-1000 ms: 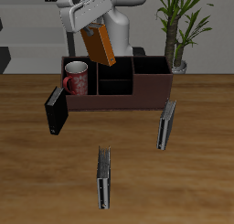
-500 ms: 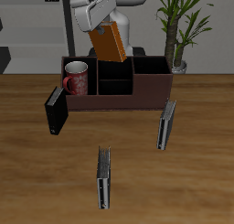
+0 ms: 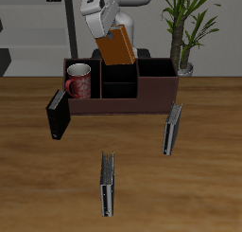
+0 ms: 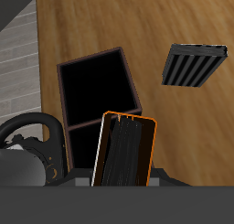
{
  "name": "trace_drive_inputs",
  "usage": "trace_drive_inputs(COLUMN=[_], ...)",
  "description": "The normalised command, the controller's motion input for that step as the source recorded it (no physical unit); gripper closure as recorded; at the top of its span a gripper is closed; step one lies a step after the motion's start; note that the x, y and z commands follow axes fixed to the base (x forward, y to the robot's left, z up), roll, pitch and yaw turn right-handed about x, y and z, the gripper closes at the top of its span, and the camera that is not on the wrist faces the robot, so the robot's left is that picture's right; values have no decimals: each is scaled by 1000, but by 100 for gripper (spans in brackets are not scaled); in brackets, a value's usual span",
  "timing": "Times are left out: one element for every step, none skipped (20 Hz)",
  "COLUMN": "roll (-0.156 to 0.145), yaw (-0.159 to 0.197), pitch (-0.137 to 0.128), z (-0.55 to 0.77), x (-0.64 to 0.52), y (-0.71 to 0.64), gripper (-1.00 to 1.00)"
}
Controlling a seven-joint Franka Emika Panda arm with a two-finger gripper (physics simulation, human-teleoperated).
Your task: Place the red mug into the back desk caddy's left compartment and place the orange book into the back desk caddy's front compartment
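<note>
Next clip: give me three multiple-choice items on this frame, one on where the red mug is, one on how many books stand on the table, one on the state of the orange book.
1. Where is the red mug?
A. In an end compartment of the back desk caddy
B. On the table by the plant
C. In the end effector

2. How many books stand on the table outside the caddy?
A. One
B. Three
C. Five

3. What is the state of the orange book?
A. Lying flat on the table
B. Held tilted in the air above the caddy
C. Resting in the front compartment

Answers: 1 A, the mug sits inside the caddy's end section. 2 B, a black book and two grey-black books stand there. 3 B, the end effector grips it above the caddy.
</note>
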Motion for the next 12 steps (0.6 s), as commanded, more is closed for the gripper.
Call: trace_drive_inputs(roll=[2, 58, 61, -12, 43, 22, -1, -16, -13, 10, 0, -41], yaw=[144, 386, 319, 70, 344, 212, 217, 178, 113, 237, 0, 180], pitch=[-48, -44, 45, 36, 40, -21, 9, 126, 22, 16, 0, 40], z=[-56, -232, -154, -6, -188, 34, -98, -114, -47, -131, 1, -23], x=[-34, -27, 34, -49, 44, -6, 100, 63, 39, 42, -102, 129], y=[-2, 30, 67, -106, -50, -63, -76, -167, -175, -139, 6, -281], gripper=[100, 100, 100, 100, 100, 100, 100, 100, 100, 100, 100, 100])
